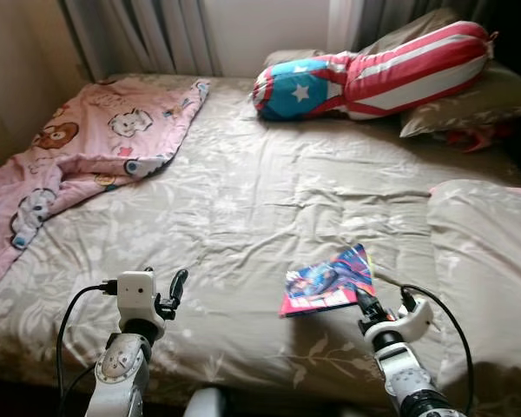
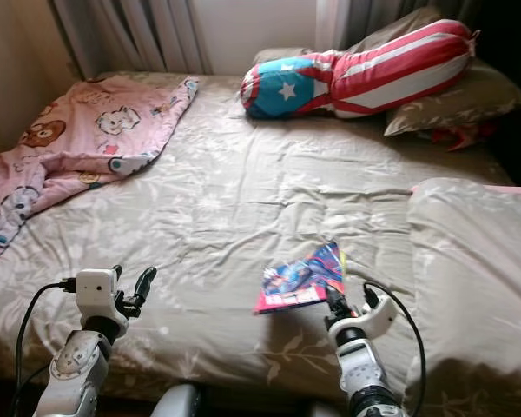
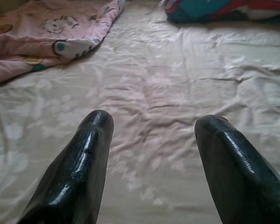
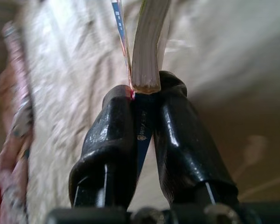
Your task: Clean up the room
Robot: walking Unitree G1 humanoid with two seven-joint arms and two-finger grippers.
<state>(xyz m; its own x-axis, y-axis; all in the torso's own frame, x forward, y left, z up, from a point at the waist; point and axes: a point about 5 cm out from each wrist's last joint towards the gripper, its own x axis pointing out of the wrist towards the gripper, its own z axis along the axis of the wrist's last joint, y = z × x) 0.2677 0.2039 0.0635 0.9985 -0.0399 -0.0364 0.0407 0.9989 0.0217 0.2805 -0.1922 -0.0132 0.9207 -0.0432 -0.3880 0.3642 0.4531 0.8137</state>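
- Right claw [image 4: 144, 116] is pinching the near right corner of a colourful comic book [image 1: 327, 280]; fingers [image 4: 109, 140] are pressing together on its edge.
- Comic book is hanging in the air above the near right of the bed [image 1: 243, 200], near corner lifted in the claw.
- Left claw [image 3: 151, 140] is hovering spread over the near left of the bed, holding nothing.
- Pink cartoon blanket [image 1: 87, 148] is lying rumpled at the far left.
- Star-and-stripe bolster [image 1: 373, 74] is resting at the far right on a beige pillow [image 1: 478, 100].
- Another beige pillow [image 1: 486, 252] is lying at the right, just beside the comic book.
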